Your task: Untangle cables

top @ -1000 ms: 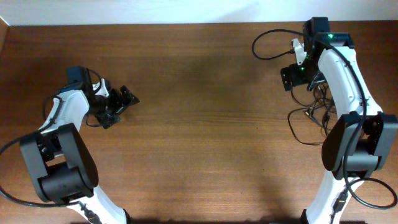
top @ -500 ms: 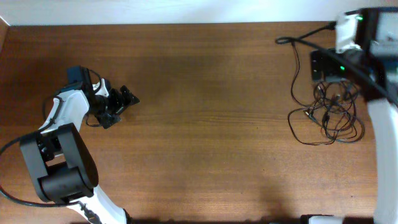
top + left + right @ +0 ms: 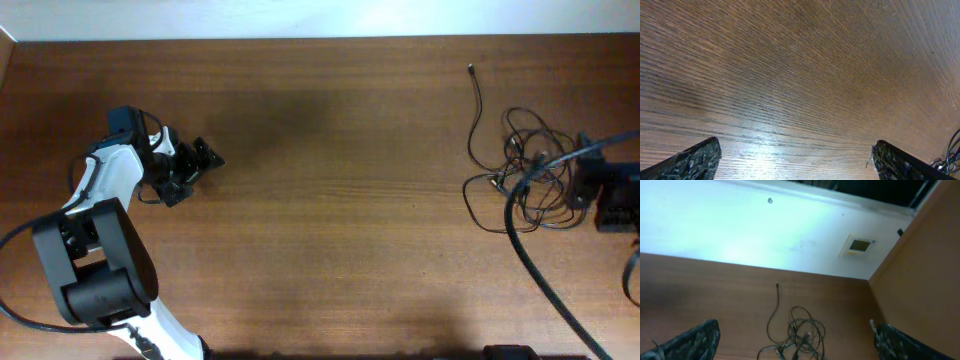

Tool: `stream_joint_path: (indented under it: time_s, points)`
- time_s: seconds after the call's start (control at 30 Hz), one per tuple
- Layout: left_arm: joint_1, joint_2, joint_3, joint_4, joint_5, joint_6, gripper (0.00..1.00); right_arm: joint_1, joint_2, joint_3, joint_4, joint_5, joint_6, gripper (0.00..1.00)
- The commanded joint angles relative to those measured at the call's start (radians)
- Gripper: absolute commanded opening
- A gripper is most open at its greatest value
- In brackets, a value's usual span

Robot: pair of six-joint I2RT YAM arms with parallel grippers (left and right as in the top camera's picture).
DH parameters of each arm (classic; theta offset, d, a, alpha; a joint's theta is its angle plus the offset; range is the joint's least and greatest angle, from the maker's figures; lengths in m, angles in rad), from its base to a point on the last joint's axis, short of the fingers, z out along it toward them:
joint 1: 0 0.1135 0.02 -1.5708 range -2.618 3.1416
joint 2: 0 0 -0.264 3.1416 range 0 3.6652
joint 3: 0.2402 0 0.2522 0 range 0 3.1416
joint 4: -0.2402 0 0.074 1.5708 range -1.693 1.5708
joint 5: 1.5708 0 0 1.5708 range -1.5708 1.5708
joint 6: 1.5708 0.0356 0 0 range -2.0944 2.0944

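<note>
The cables (image 3: 535,175) lie as a loose black tangle at the right of the table, with one free end (image 3: 471,68) running toward the back edge. My right gripper (image 3: 797,342) is open and held high above them. Its fingers (image 3: 690,342) frame the tangle (image 3: 802,335) from a distance and touch nothing. Overhead, only a dark part of the right arm (image 3: 605,190) shows beside the tangle. My left gripper (image 3: 195,172) is open at the far left over bare wood, and the left wrist view shows nothing between its fingertips (image 3: 695,162). A bit of the cables (image 3: 952,155) shows at that view's right edge.
A thick black arm wire (image 3: 540,270) sweeps across the right side over the tangle's front. A white wall with a small panel (image 3: 859,245) stands behind the table. A wooden side board (image 3: 920,280) rises at the right.
The right arm has swung from over the back right of the table out to the right edge, uncovering the tangle. The left arm has not moved.
</note>
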Motion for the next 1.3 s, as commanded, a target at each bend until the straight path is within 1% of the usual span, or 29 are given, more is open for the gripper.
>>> stream_joint_path:
  time_s: [0.0, 0.1, 0.3, 0.4, 0.47, 0.53, 0.67, 0.87, 0.93, 1.07, 1.1, 1.17, 1.23, 1.27]
  points:
    - [0.003, 0.011, 0.018, 0.002, 0.01, 0.015, 0.99, -0.001, 0.021, 0.001, -0.01, -0.005, 0.007, 0.98]
    - [0.003, 0.011, 0.018, 0.002, 0.01, 0.015, 0.99, -0.001, -0.026, -0.002, -0.035, -0.005, 0.007, 0.98]
    - [0.003, 0.011, 0.018, 0.002, 0.01, 0.015, 0.99, -0.001, -0.204, -0.011, -0.077, -0.005, 0.007, 0.99]
    - [0.003, 0.011, 0.018, 0.002, 0.01, 0.015, 0.99, -0.001, -0.282, -0.069, -0.077, -0.005, 0.007, 0.98]
    - [0.003, 0.011, 0.018, 0.002, 0.01, 0.015, 0.99, -0.001, -0.323, -0.154, -0.076, -0.005, 0.007, 0.99]
    - [0.003, 0.011, 0.018, 0.002, 0.01, 0.015, 0.99, -0.001, -0.386, -0.312, -0.077, -0.005, 0.007, 0.98]
    - [0.003, 0.011, 0.018, 0.002, 0.01, 0.015, 0.99, 0.0, -0.508, -0.558, -0.077, -0.005, 0.007, 0.99]
    - [0.003, 0.011, 0.018, 0.002, 0.01, 0.015, 0.99, 0.0, -0.666, -0.847, -0.077, -0.005, 0.007, 0.99]
    - [0.003, 0.011, 0.018, 0.002, 0.01, 0.015, 0.99, 0.0, -0.723, -0.924, -0.026, -0.005, 0.006, 0.99]
    - [0.003, 0.011, 0.018, 0.002, 0.01, 0.015, 0.99, 0.0, -0.793, -0.973, 0.005, -0.001, 0.003, 0.99]
    - [0.003, 0.011, 0.018, 0.002, 0.01, 0.015, 0.99, 0.0, -0.814, -0.988, 0.037, -0.002, 0.003, 0.98]
    - [0.003, 0.011, 0.018, 0.002, 0.01, 0.015, 0.99, 0.0, -0.867, -1.038, 0.203, -0.024, 0.003, 0.98]
    - [0.003, 0.011, 0.018, 0.002, 0.01, 0.015, 0.99, 0.0, -0.938, -1.12, 0.47, -0.083, 0.003, 0.98]
    - [0.003, 0.011, 0.018, 0.002, 0.01, 0.015, 0.99, 0.0, -0.963, -1.151, 0.565, -0.103, 0.003, 0.99]
